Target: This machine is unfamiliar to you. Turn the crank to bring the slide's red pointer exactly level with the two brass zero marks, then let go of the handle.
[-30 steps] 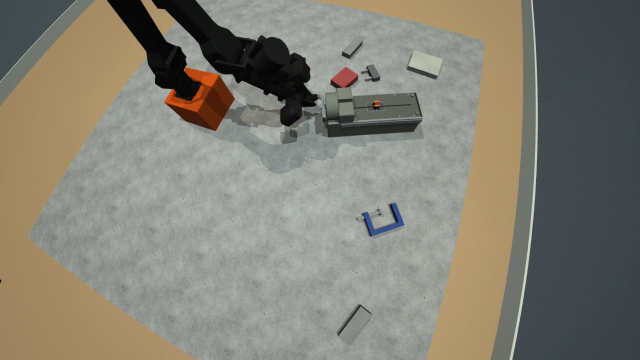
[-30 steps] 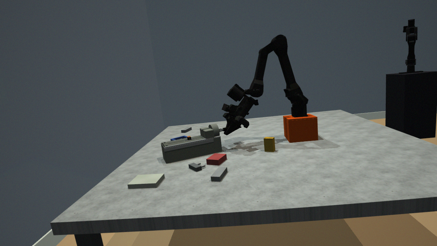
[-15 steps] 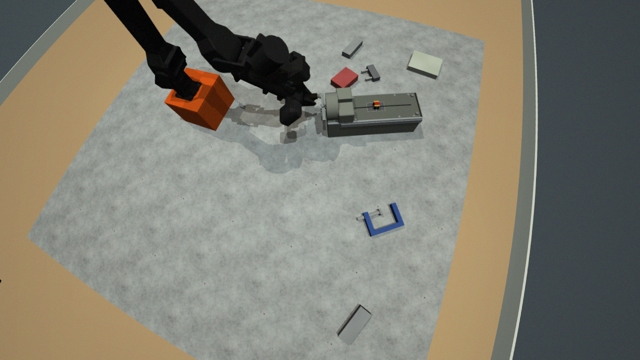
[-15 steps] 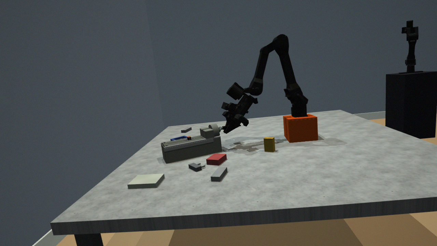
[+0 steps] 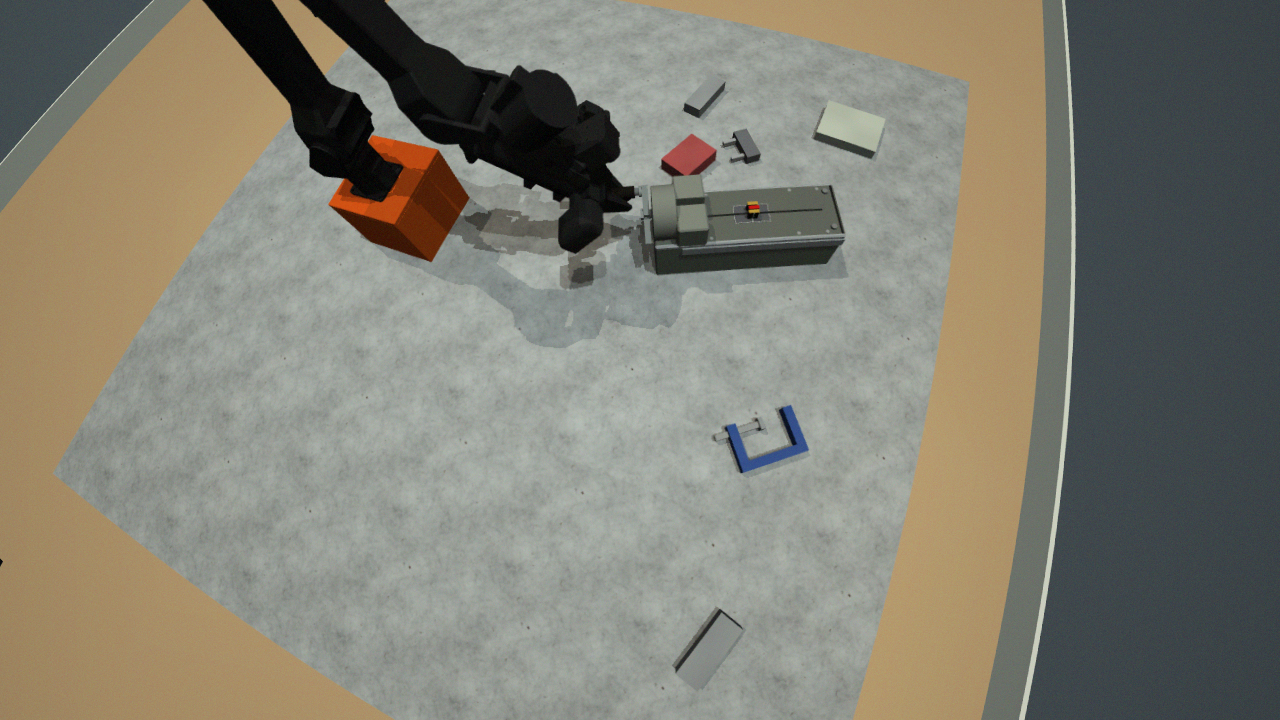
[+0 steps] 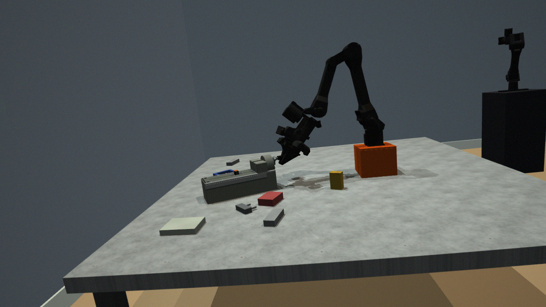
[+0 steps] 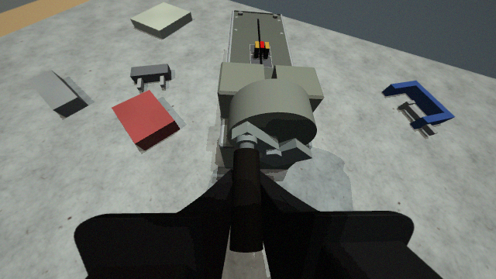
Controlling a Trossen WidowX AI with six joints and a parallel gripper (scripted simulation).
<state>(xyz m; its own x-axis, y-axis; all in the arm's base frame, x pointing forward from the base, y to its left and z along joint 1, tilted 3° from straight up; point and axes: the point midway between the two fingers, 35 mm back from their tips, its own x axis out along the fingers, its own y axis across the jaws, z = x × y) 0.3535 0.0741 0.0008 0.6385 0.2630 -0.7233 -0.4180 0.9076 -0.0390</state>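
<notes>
The grey-green slide machine stands on the table with its crank end facing the arm. In the wrist view the red pointer sits between the two brass marks and looks about level with them; a tiny offset cannot be told. In the top view the red pointer also lies between the brass marks. My gripper is shut on the dark crank handle. The crank arm reaches up left from the hub.
Left of the machine in the wrist view are a red block, a dark plug-like piece, a grey bar and a pale block. A blue clamp lies right. A yellow block stands near the orange base.
</notes>
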